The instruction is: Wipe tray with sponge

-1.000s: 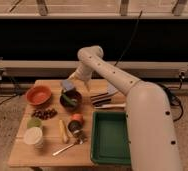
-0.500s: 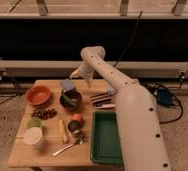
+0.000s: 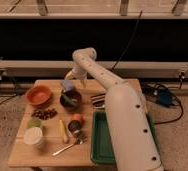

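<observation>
Camera view: I see a wooden table [image 3: 47,150] with lots of small things on it. The big white arm [image 3: 124,120] comes up from 5 o'clock and bends over the far side of the table. Its gripper [image 3: 73,77] hangs near the far edge, at about 12 o'clock. I cannot tell if the gripper is open or closed.

The small blue-grey sponge [image 3: 67,86] is just under the gripper, toward 7 o'clock from it. I cannot tell if they touch. The sponge is right by the far rim of a dark bowl [image 3: 70,99].

The dark green tray [image 3: 99,140] lies at 4 o'clock on the table, well apart from the sponge. The arm hides a big part of it.

An orange bowl [image 3: 38,95] sits at 10 o'clock. A white cup [image 3: 33,136] stands at 8 o'clock. A spoon [image 3: 67,147] lies near the front edge, at 6 o'clock.
</observation>
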Motion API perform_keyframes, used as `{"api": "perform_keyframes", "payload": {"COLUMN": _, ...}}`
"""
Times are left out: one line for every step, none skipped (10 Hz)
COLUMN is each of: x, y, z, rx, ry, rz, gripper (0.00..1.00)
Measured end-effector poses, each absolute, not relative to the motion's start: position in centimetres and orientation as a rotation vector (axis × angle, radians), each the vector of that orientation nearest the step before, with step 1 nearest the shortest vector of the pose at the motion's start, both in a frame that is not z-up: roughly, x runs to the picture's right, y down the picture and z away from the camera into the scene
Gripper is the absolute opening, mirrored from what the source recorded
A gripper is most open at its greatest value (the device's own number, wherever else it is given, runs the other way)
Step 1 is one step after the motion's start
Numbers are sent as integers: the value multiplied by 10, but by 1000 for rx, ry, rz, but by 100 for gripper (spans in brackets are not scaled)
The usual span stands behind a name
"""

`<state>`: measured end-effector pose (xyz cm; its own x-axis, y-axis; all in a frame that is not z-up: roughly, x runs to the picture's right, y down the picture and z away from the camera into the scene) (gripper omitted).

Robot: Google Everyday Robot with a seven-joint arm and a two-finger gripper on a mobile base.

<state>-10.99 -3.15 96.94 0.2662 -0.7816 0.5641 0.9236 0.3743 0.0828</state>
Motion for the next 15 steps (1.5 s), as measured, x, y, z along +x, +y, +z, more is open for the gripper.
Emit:
{"api": "perform_keyframes", "payload": {"x": -117, "y": -29, "z": 973, "rx": -283, "ry": -544, "rz": -1214, "gripper": 80}}
{"api": "perform_keyframes", "payload": {"x": -121, "y": -26, "z": 976, "rx": -283, "ry": -527, "rz": -1237, "gripper": 80}}
{"api": "perform_keyframes", "payload": {"x": -125, "y": -25, "z": 978, "rx": -282, "ry": -516, "rz": -1257, "gripper": 80}}
{"api": "perform_keyframes", "payload": {"x": -131, "y": -24, "z": 981, "rx": -279, "ry": -498, "rz": -1286, "gripper": 80}}
{"api": "perform_keyframes", "payload": {"x": -138, "y": -26, "z": 985, "rx": -274, "ry": -474, "rz": -1319, "gripper": 80}}
{"api": "perform_keyframes", "payload": {"x": -142, "y": -27, "z": 987, "rx": -270, "ry": -466, "rz": -1337, "gripper": 80}}
{"api": "perform_keyframes", "payload": {"x": -143, "y": -31, "z": 992, "rx": -266, "ry": -452, "rz": -1356, "gripper": 80}}
{"api": "perform_keyframes", "payload": {"x": -144, "y": -36, "z": 1001, "rx": -263, "ry": -440, "rz": -1378, "gripper": 80}}
{"api": "perform_keyframes", "payload": {"x": -146, "y": -39, "z": 1007, "rx": -259, "ry": -432, "rz": -1396, "gripper": 80}}
{"api": "perform_keyframes", "payload": {"x": -149, "y": -40, "z": 1010, "rx": -255, "ry": -431, "rz": -1406, "gripper": 80}}
{"api": "perform_keyframes", "payload": {"x": -153, "y": -39, "z": 1013, "rx": -253, "ry": -432, "rz": -1418, "gripper": 80}}
{"api": "perform_keyframes", "payload": {"x": -154, "y": -38, "z": 1015, "rx": -252, "ry": -431, "rz": -1427, "gripper": 80}}
{"api": "perform_keyframes", "payload": {"x": -154, "y": -37, "z": 1017, "rx": -254, "ry": -431, "rz": -1434, "gripper": 80}}
{"api": "perform_keyframes", "payload": {"x": -156, "y": -35, "z": 1020, "rx": -258, "ry": -430, "rz": -1448, "gripper": 80}}
{"api": "perform_keyframes", "payload": {"x": -159, "y": -32, "z": 1022, "rx": -264, "ry": -434, "rz": -1467, "gripper": 80}}
